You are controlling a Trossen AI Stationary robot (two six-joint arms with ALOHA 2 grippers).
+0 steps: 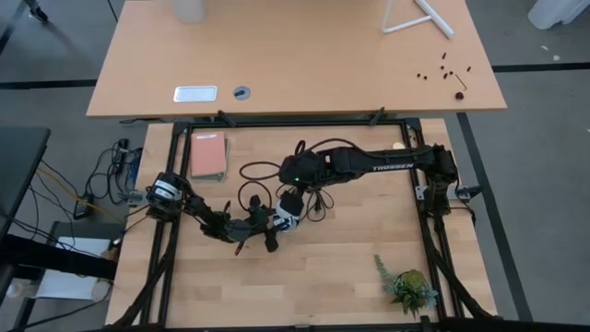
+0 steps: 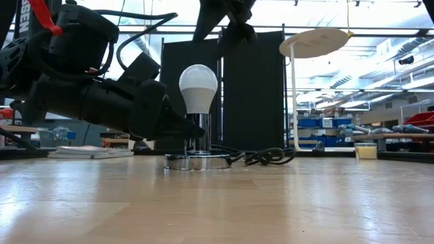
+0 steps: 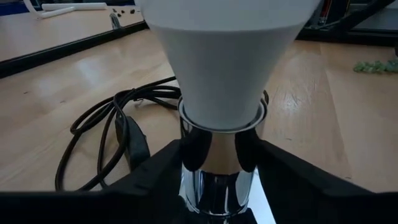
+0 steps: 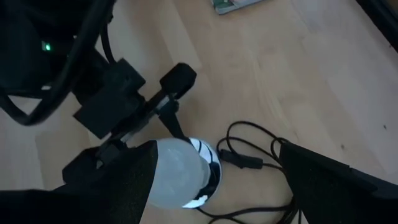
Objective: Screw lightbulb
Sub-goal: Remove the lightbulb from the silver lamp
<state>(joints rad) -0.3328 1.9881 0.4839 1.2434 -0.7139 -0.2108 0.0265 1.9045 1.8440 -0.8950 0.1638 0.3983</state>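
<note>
My table point(image 1: 350, 267) is pale wood, and near its middle stands the socket base point(image 2: 197, 160), a round chrome foot with a short shiny stem. A black cord point(image 2: 261, 156) trails away from it in loops across the boards. The lightbulb point(image 2: 198, 87) sits upright in the top of that stem, white dome upward, its narrow end down in the chrome collar.

My left gripper point(image 3: 214, 163) reaches in low from the side, level with the stem beneath the lightbulb. Its 2 dark fingers point(image 3: 155, 169) stand 1 on each side of the chrome stem, closed in against it, gripping the stem rather than the glass.

My right gripper point(image 4: 214, 171) hangs just above the lightbulb, spread wide. 1 finger lies right beside the white dome; whether it touches I cannot tell. The other is well apart from it, over the cord.
</note>
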